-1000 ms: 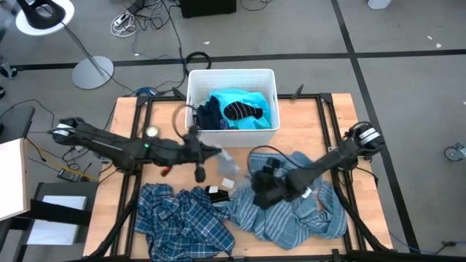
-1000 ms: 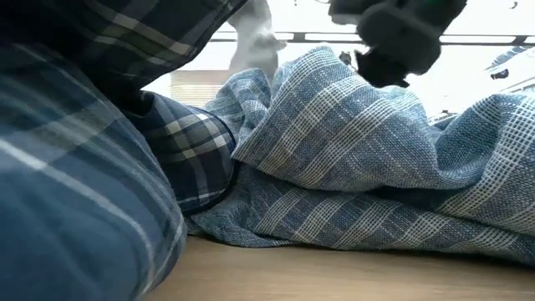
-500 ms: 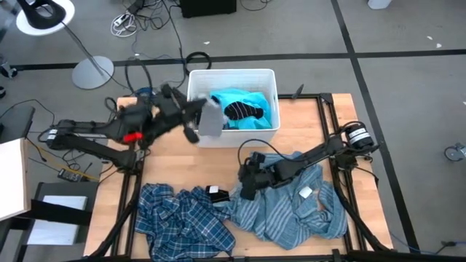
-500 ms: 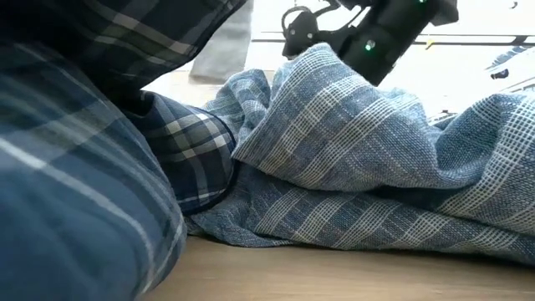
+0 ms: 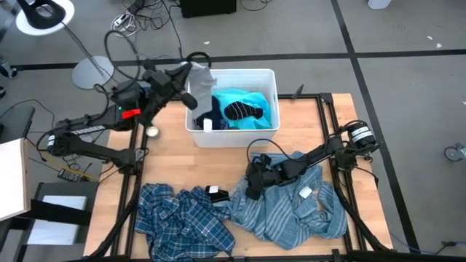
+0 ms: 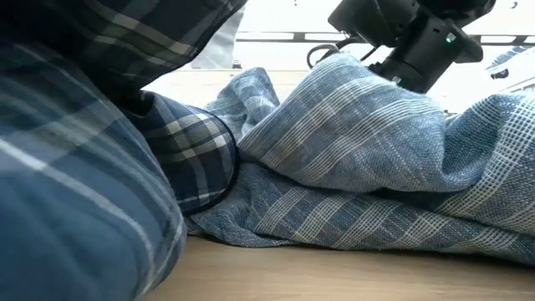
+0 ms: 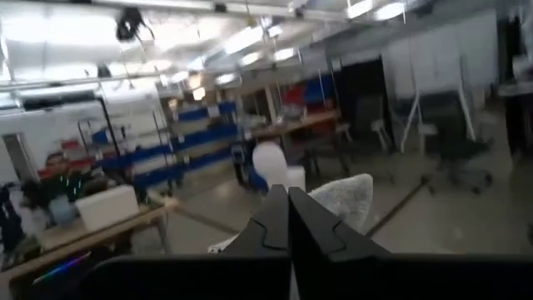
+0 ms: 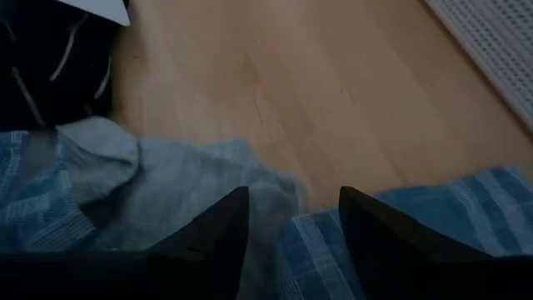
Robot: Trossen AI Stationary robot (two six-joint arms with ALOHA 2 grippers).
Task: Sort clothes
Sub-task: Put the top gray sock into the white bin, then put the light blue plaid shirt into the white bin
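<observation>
The left gripper (image 5: 191, 78) is hanging over the far-left corner of the white bin (image 5: 271, 78), jaws pinched tight on a pale grey cloth (image 5: 201, 89) that is draping down toward the rim. In the bin, a turquoise tee (image 5: 251, 98) is lying with a small black piece (image 5: 240, 110) on top.

On the table in front, the plaid shirt (image 5: 182, 222) is lying crumpled at the left, a small black piece with a white mark (image 5: 215, 193) beside it, and the striped shirt (image 5: 291, 211) is spreading to the right.

The right gripper (image 5: 251, 183) is sitting low at the left edge of the striped shirt, jaws partly open with nothing between them; the fingertips (image 8: 225, 218) are hovering just over the fabric.

Risks, as I judge them: the grey cloth may snag on the rim and slide outside when let go. The right gripper, closing here, may pinch only a thin fold, or drag the neighbouring plaid shirt along, since the two garments are touching.
</observation>
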